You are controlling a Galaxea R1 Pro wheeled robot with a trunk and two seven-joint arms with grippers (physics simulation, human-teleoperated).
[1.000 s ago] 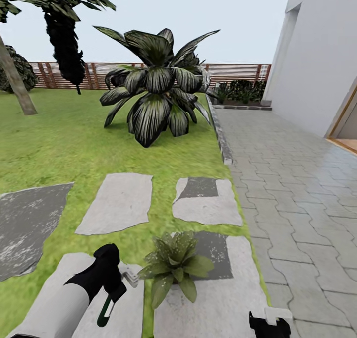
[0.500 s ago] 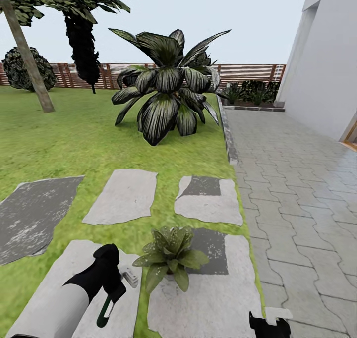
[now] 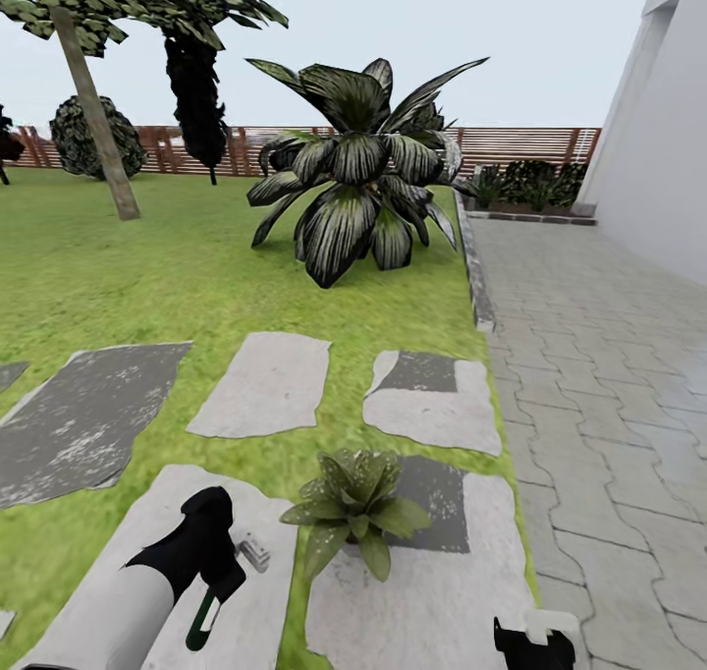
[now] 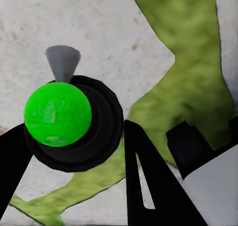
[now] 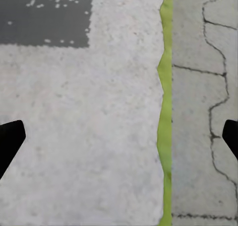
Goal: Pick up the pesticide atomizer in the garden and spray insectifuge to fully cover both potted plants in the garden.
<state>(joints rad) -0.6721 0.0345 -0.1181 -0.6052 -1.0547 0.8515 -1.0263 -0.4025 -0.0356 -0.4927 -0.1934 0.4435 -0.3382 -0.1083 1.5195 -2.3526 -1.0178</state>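
Left gripper (image 3: 211, 562) clamped on the pesticide atomizer (image 3: 228, 580), above a stepping stone (image 3: 245, 611) in the garden.

Its fingers pinch the sprayer's body (dark green handle hanging down, pale head toward the potted plant (image 3: 355, 513) just beside it). The right gripper (image 5: 119, 136) hangs spread wide over a stone's edge and paving (image 3: 609, 434), holding nothing. No readable labels.

The left arm (image 3: 108, 611) is a white tube ending in a black wrist, with black fingers (image 4: 148, 186).
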